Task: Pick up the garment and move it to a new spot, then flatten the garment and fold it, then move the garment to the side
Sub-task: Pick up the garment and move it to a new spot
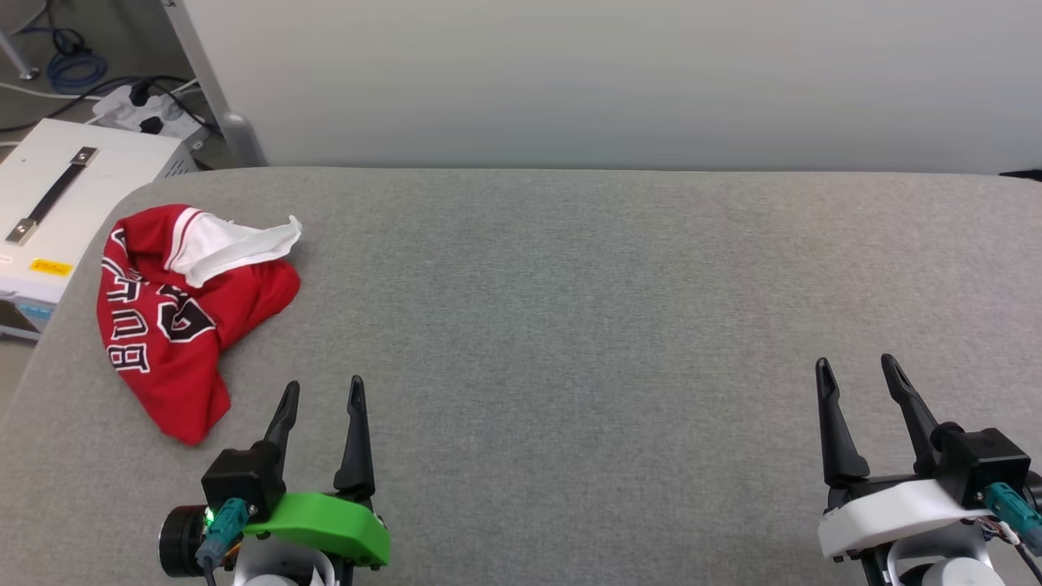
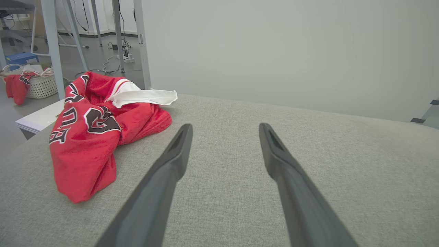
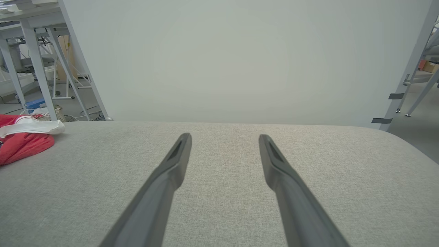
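Off the surface's (image 1: pixel 570 325) left edge sits a white case (image 1: pixel 57 187) with a dark handle. Just inside that edge, toward the far-left corner, lies the garment (image 1: pixel 175 325). It is a crumpled red heap with its black lettering twisted sideways and a white sleeve (image 1: pixel 236 244) flopped across its far side. Neither hand touches it.

Your left hand (image 1: pixel 323 382) is by the near edge, just right of the heap's near tail. Its two fingers are spread wide and hold nothing (in the left wrist view the cloth lies off to the left of the fingers, not between them). Your right hand (image 1: pixel 856 360) is by the near edge toward the right corner, well apart from the garment, and it too is wide open and empty.

The pickup has not begun, and the main danger is probably that left edge. The heap lies so close to it that a push or a sideways drag could slide the cloth off toward the case.

The next risk is the grip itself. If you pinch only the loose sleeve or one top layer, the rest may trail, snag or unroll unevenly as you lift. If you bite too deep into the bunch, you may carry a knot that will not flatten.

The right hand has a long way to cross, so judge its reach before counting on it for spreading.
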Available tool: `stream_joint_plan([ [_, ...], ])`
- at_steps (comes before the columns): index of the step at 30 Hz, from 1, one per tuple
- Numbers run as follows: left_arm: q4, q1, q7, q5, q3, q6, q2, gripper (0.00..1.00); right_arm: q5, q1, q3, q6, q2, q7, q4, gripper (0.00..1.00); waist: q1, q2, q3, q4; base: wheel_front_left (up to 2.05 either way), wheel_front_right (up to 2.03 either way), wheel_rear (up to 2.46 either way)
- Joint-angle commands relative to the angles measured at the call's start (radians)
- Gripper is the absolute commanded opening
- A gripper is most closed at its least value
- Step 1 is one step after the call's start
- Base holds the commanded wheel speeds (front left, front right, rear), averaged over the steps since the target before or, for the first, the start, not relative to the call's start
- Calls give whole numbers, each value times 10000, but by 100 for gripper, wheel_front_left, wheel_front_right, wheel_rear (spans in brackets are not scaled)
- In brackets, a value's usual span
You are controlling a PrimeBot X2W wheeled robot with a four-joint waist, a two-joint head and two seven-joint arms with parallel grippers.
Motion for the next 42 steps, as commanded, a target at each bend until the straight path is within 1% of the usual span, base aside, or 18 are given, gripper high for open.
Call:
stream_joint_plan([
  [1, 56, 62, -104, -111, 19, -16, -48, 100, 45, 121, 36, -8, -16, -112, -28, 100, 0, -1, 23, 180, 0, 0, 0],
  [6, 73, 56, -205, -175, -20, -12, -50, 100, 27, 187, 181, -9, -17, -212, -2, 100, 0, -1, 28, 725, 0, 0, 0],
  [18, 153, 83, -431, -271, 44, -57, -55, 100, 222, 231, 632, -9, -18, -435, 159, 100, 0, -1, 5, 2407, 0, 0, 0],
  [26, 140, 103, -431, -267, -18, -66, -55, 100, 246, 197, 787, -9, -18, -435, 267, 100, 0, -1, -28, 3281, 0, 0, 0],
  [34, 111, 111, -431, -245, -88, -133, -55, 100, 253, 147, 862, -9, -18, -435, 277, 100, 0, -1, 1, 3889, 0, 0, 0],
  [42, 104, 134, -431, -267, -102, -154, -55, 100, 302, 127, 886, -9, -18, -435, 307, 100, 0, -1, 6, 4100, 0, 0, 0],
])
